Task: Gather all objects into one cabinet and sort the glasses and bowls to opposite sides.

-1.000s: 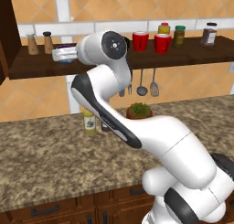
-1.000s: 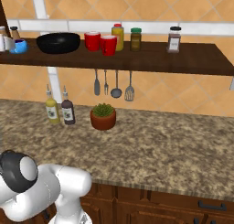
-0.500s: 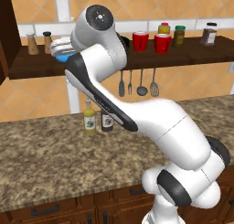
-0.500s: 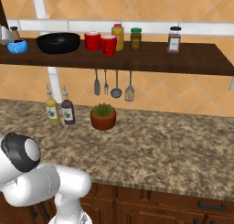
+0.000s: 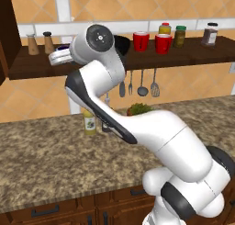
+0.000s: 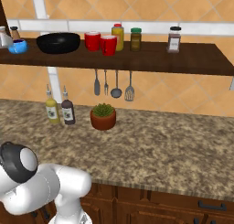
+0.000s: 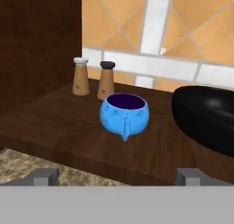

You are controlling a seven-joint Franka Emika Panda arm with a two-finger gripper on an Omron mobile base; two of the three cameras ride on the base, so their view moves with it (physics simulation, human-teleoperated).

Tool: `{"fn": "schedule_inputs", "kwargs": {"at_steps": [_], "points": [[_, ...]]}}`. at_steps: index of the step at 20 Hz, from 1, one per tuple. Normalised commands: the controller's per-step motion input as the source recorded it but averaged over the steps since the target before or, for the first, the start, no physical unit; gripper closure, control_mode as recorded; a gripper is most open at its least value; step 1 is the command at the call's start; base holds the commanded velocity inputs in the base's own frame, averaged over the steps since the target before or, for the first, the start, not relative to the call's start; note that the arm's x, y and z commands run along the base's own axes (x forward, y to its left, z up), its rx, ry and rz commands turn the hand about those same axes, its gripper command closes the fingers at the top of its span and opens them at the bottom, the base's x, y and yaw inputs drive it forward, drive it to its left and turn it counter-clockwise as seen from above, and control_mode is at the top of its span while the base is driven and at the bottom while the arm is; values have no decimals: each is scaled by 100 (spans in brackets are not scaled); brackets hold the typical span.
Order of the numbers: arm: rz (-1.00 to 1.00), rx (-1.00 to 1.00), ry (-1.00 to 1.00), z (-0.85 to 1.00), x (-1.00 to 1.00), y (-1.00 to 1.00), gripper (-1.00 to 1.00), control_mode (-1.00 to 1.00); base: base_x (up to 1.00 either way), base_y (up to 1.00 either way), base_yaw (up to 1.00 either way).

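Note:
A small bright-blue bowl [image 7: 124, 114] [image 6: 19, 46] stands near the left end of the dark wood shelf, the cabinet [image 7: 59, 127] [image 6: 151, 58]. My gripper [image 7: 119, 177] is open in front of the shelf edge. Its fingertips [image 7: 45, 176] stand wide apart with the blue bowl straight ahead, and nothing is between them. The wide black bowl [image 7: 205, 115] [image 6: 58, 42] sits just right of the blue one. Two red cups [image 6: 92, 40] [image 6: 108, 45] [image 5: 141, 41] [image 5: 163, 43] stand right of the black bowl. In the left base view my hand [image 5: 57, 58] is at the shelf's left part.
Two brown shakers [image 7: 81, 77] [image 7: 106, 80] stand behind the blue bowl, beside a dark cupboard wall [image 7: 41, 45]. Yellow, green-lidded and spice jars [image 6: 118, 36] [image 6: 135, 39] [image 6: 173, 39] stand further right. Utensils [image 6: 116, 83] hang under the shelf. Bottles [image 6: 52, 109] and a plant pot [image 6: 103, 117] stand on the counter.
The arm's upper part has swung up and to the left along the shelf. The bowls and cups have stayed in place, and the jaws have stayed wide.

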Motion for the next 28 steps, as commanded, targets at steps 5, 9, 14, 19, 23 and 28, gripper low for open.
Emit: {"fn": "schedule_inputs", "kwargs": {"at_steps": [5,9,14,19,23,28], "points": [[0,0,19,3,32,-19,-100,-100,0,0,0],[0,0,15,2,19,-2,-100,-100,0,0,0],[0,0,-1,-7,9,0,-100,-100,0,0,0],[0,-1,-15,-25,9,0,-100,-100,0,0,0],[0,0,0,0,0,0,-100,-100,0,0,0],[0,0,0,0,22,0,-100,-100,0,0,0]]}}
